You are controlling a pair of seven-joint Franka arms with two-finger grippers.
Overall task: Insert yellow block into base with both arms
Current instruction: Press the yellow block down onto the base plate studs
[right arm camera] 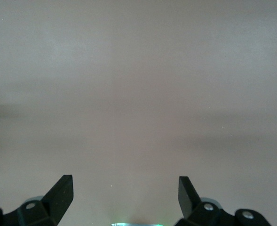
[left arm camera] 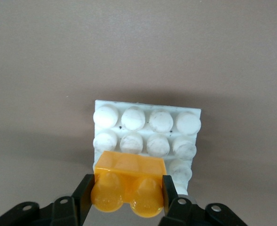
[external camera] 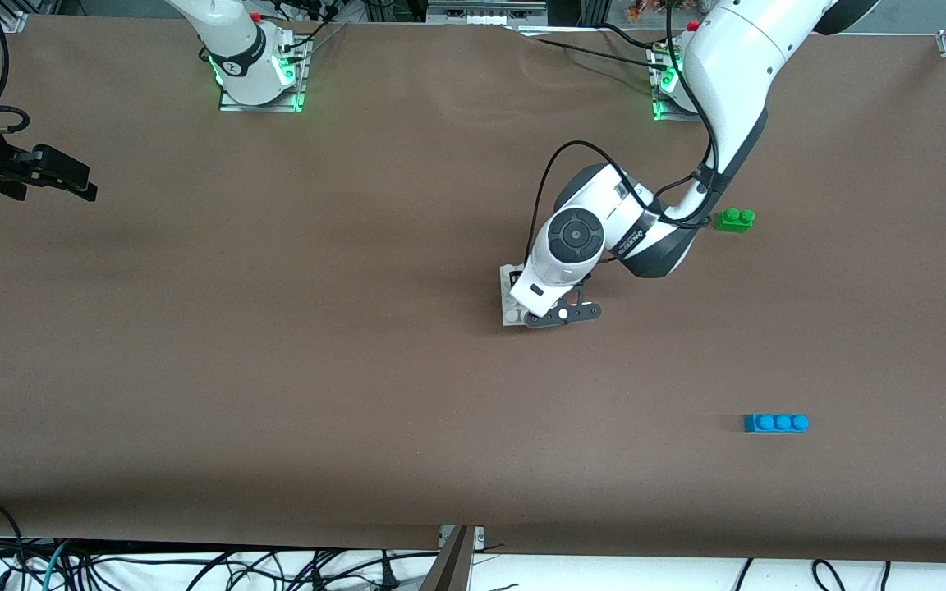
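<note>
Blue three-stud brick (external camera: 775,423): nearest the front camera of all we see, lying on the desk (external camera: 276,394) toward the left arm's end; we judge it no part of this step.

Left hand (left arm camera: 127,195): over the base, its fingers clamped on the two short sides of the yellow block, studs turned toward the wrist camera. We see a firm hold with the block square between the pads.

Yellow block (left arm camera: 129,181): carried in the left hand, directly over the white base's edge rows. Whether its underside already touches the studs we cannot tell; it does not look pressed home.

Base (left arm camera: 147,129): the white studded plate lies flat on the desk near the middle, mostly hidden under the left hand in the front view. Two full rows of studs show bare.

Green two-stud brick (external camera: 734,219): farther from the front camera than the base, beside the left arm's forearm, untouched.

Right hand (right arm camera: 125,193): spread wide and empty, over bare desk at the right arm's end; this arm waits.

Done, as we judge it: block picked up and brought over the base.

Left, as we judge it: align, press down, release. The base is not steadied by the right hand.
</note>
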